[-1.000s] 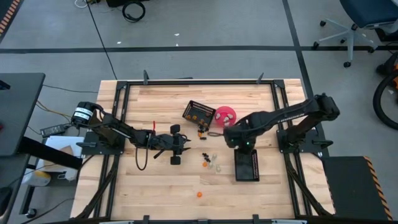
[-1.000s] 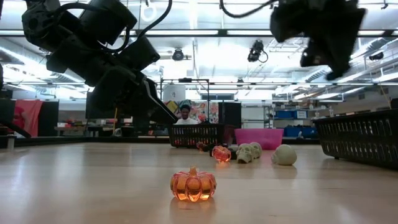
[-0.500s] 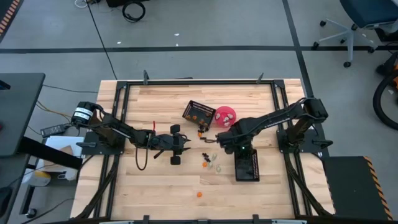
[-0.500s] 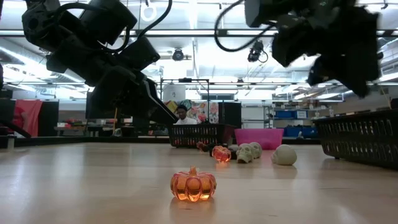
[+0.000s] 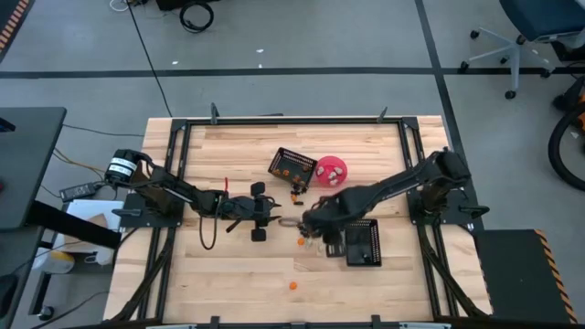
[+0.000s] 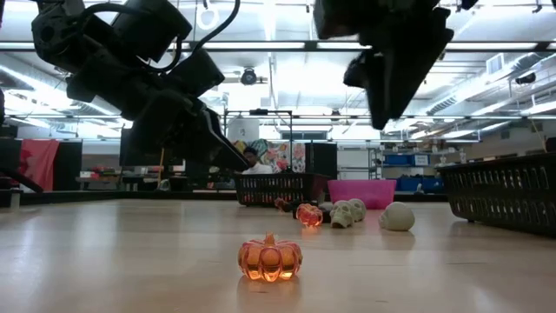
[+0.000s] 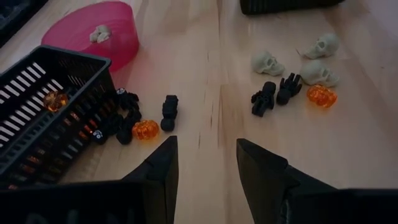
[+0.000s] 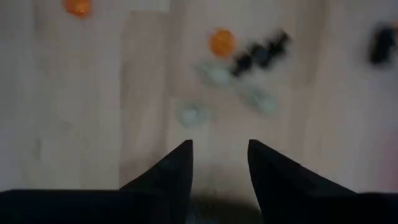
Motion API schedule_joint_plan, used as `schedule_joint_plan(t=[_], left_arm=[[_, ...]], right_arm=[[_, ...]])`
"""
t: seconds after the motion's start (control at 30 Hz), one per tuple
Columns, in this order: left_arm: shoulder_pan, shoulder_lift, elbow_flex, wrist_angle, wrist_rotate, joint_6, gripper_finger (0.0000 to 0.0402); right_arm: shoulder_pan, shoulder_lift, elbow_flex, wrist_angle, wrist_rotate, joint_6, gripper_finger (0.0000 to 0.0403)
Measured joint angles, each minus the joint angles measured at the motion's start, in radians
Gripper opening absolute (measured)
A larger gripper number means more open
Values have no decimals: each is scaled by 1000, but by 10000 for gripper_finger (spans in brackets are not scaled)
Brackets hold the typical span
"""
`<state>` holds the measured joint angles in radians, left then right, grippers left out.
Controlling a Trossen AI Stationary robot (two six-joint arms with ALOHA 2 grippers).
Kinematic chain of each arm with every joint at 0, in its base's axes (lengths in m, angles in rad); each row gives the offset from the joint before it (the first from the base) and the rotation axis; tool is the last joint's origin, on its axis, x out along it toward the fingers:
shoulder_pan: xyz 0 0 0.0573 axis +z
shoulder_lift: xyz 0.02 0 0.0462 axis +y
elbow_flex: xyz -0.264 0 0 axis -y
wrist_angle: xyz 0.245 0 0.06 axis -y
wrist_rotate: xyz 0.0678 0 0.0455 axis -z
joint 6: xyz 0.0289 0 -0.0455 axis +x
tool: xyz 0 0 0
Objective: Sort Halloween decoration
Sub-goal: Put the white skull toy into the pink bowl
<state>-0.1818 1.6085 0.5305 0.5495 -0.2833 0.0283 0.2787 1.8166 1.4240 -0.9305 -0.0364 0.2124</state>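
Now the right gripper (image 5: 304,222) hangs above the loose cluster of trinkets near mid-table, its fingers (image 8: 168,168) parted and empty. The left gripper (image 5: 271,209) waits beside, fingers (image 7: 158,167) apart too, holding nothing.

The cluster lies on the table (image 5: 228,265) between the two grippers: three pale skulls (image 7: 268,63), two black pieces (image 7: 263,99) and an orange pumpkin (image 7: 321,95), all close together, some touching. More black bits and another pumpkin (image 7: 147,129) sit against the basket (image 7: 37,118) that already holds orange ones; the pink bowl (image 7: 118,31) holds several skulls. One pumpkin (image 5: 292,284) lies well apart, nearer the table's front edge.

To do this pick well, I judge, the gripper should come straight down on one outlying piece, fingers straddling it, so neighbours are not nudged.

The black pieces are elongated, lying flat, their long axes roughly parallel. The pumpkin by the low camera (image 6: 270,258) stands upright, stem up. The skulls lie on their sides, facing differing ways.
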Motion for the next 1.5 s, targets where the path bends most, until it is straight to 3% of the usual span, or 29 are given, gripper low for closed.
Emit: schedule_joint_plan(t=[0.27, 0.63, 0.9, 1.2, 1.5], left_arm=[[-9, 0, 0, 1, 0, -82, 137], [-59, 0, 0, -7, 0, -106, 137], [-59, 0, 0, -45, 0, -104, 137], [-59, 0, 0, -45, 0, -104, 137], [-59, 0, 0, -46, 0, -104, 137]], right_arm=[[20, 119, 16, 48, 166, -132, 165], [-10, 195, 16, 92, 237, -244, 192], [-33, 194, -28, 162, 162, -287, 183], [-47, 189, -104, 215, 151, -321, 169], [-51, 188, -115, 247, 145, -313, 117]])
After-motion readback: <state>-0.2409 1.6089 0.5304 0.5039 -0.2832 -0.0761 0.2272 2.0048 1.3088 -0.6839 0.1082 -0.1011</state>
